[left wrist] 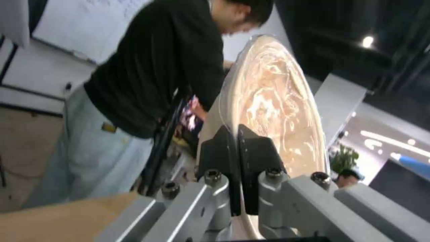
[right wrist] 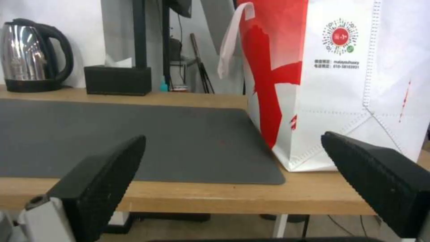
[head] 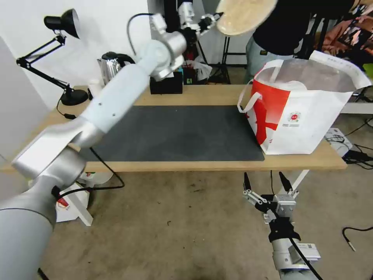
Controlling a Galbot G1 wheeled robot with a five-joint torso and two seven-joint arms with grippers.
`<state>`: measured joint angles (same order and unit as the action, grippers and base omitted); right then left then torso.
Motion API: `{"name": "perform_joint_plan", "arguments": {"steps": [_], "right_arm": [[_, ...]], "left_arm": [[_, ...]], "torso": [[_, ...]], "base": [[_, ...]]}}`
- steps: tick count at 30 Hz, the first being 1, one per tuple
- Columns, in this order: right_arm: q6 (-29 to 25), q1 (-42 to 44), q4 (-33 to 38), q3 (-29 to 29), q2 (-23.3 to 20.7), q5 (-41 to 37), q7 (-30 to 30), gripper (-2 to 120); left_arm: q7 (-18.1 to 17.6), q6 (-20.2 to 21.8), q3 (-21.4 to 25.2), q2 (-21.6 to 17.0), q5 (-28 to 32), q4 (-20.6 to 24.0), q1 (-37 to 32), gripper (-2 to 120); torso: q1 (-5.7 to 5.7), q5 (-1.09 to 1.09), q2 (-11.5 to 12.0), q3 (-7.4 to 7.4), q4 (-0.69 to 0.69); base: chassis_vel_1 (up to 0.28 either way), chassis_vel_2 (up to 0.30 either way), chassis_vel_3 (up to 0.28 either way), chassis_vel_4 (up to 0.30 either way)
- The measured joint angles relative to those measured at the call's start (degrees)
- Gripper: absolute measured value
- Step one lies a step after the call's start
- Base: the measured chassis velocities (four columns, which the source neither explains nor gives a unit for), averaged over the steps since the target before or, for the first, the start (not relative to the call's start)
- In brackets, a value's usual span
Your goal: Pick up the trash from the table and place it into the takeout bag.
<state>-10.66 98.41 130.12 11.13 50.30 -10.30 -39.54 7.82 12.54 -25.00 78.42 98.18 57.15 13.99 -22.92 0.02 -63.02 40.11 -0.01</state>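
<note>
In the head view the left arm reached from the lower left corner diagonally up to the top centre of the frame, where the left gripper (head: 213, 18) pinched the rim of the round beige bowl (head: 243, 13) and held it high in the air, tilted, at the top edge of the picture. The left wrist view showed the two black fingers (left wrist: 257, 151) pressed together on the bowl's edge (left wrist: 273, 101), one on each side of the rim, with the smeared inside of the bowl facing the camera.

The takeout bag (head: 307, 112) stood upright on the right end of the table (head: 217, 166), its mouth open and its silver lining showing, its lower left corner resting on the right edge of the dark grey mat (head: 175, 134). The bowl hung above and to the left of the bag's opening, well apart from it.

The right gripper (head: 267, 179) waited low at the bottom right of the head view, in front of the table's near edge, its fingers spread wide and holding nothing; its wrist view looked between them across the mat (right wrist: 125, 134) to the bag (right wrist: 340, 84)
</note>
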Motion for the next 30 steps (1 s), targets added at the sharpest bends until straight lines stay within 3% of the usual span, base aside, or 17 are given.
{"name": "perform_joint_plan", "arguments": {"steps": [6, 11, 19, 30], "right_arm": [[0.00, 0.00, 0.00, 0.00, 0.00, 0.00, 0.00, 100], [0.00, 0.00, 0.00, 0.00, 0.00, 0.00, 0.00, 100], [0.00, 0.01, 0.00, 0.00, 0.00, 0.00, 0.00, 100], [0.00, 0.00, 0.00, 0.00, 0.00, 0.00, 0.00, 100]], "left_arm": [[0.13, -0.36, -4.34, 6.17, -0.72, -8.40, 2.66, 0], [0.05, -0.10, -7.55, 8.70, -0.52, -11.83, 4.77, 0], [0.13, 0.34, -11.61, 10.38, -0.15, -13.63, 6.10, 0], [2.73, 0.10, -12.86, 13.08, -0.48, -16.38, 6.11, 0]], "torso": [[0.00, 0.00, 0.00, 0.00, -0.01], [0.00, -0.01, 0.00, -0.01, 0.01], [0.00, -0.02, -0.01, -0.01, 0.02], [0.00, -0.01, -0.02, -0.01, 0.02]], "base": [[0.000, 0.000, 0.000, 0.000], [0.000, 0.000, 0.000, 0.000], [0.000, 0.000, 0.000, 0.000], [0.000, 0.000, 0.000, 0.000]]}}
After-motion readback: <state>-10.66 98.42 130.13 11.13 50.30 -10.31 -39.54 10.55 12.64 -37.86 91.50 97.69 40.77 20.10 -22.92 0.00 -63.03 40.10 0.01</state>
